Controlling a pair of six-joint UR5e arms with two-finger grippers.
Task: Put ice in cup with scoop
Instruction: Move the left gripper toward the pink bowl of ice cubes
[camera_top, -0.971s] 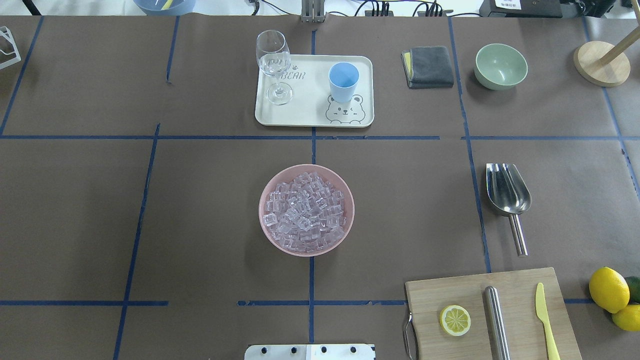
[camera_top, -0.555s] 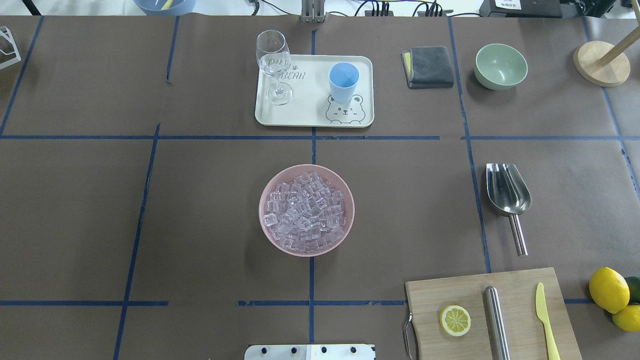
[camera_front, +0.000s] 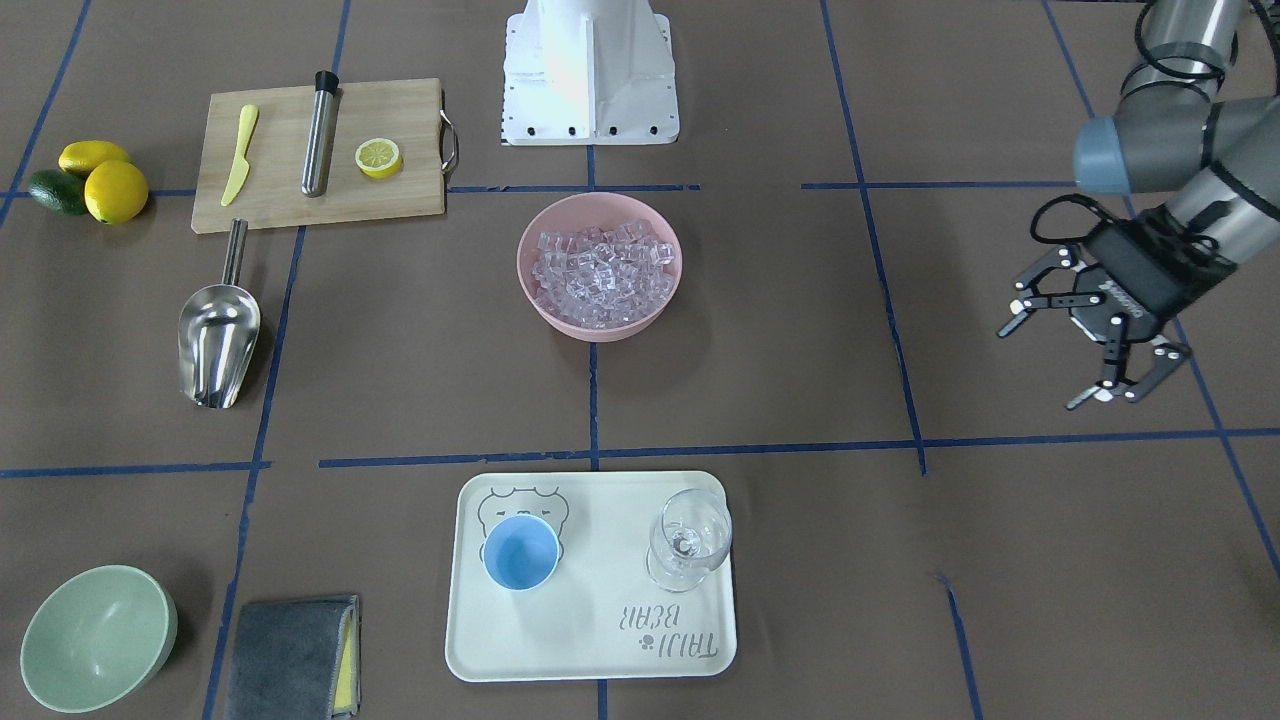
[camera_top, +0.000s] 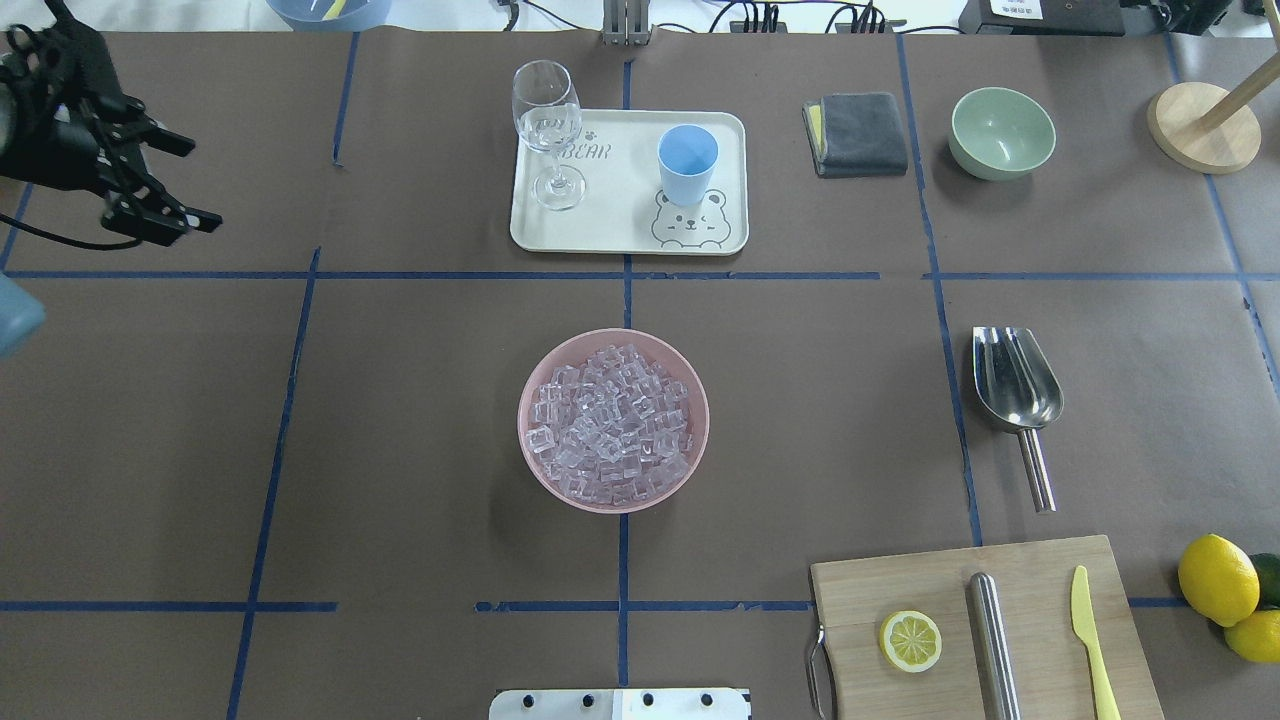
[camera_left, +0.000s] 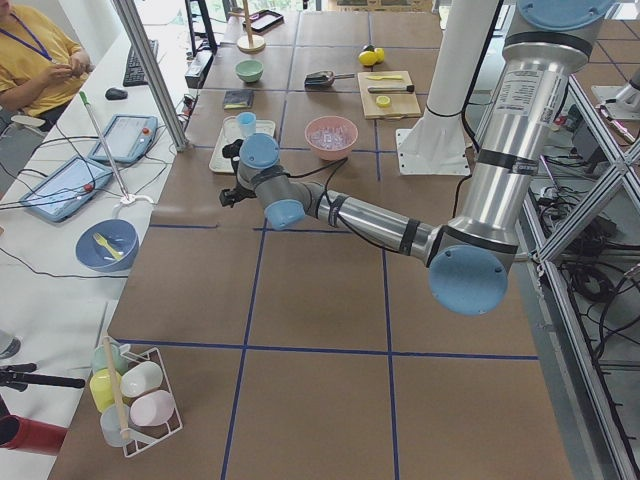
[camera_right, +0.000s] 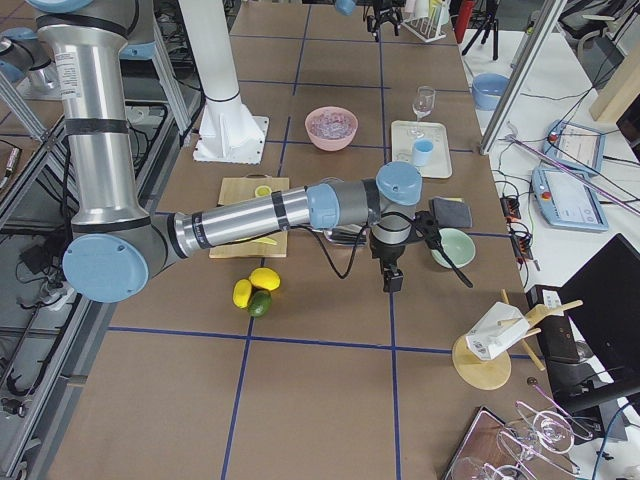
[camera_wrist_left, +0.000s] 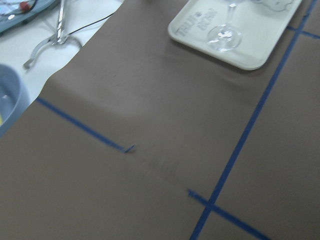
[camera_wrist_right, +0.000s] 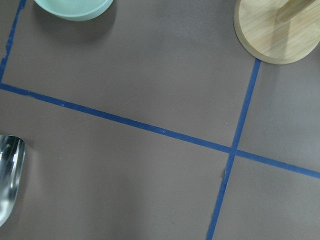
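The ice (camera_top: 612, 420) fills a pink bowl (camera_top: 521, 420) at the table's middle. The light-blue cup (camera_top: 687, 160) stands upright and empty on a cream tray (camera_top: 620, 228) at the far middle. The steel scoop (camera_top: 1015, 380) lies on the table at the right, handle toward the robot; its edge shows in the right wrist view (camera_wrist_right: 7, 180). My left gripper (camera_top: 205, 186) is open and empty above the far left of the table, also in the front view (camera_front: 1038, 368). My right gripper (camera_right: 393, 278) shows only in the exterior right view, beyond the scoop; it is open and empty.
A wine glass (camera_top: 548, 120) stands on the tray left of the cup. A grey cloth (camera_top: 858, 132), a green bowl (camera_top: 1001, 130) and a wooden stand base (camera_top: 1200, 125) sit at the far right. A cutting board (camera_top: 860, 600) with a steel cylinder (camera_top: 993, 640) and lemons (camera_top: 1217, 578) is near right.
My left gripper has come into the overhead view at the far left; earlier no arm showed there. The objects on the table have not moved.
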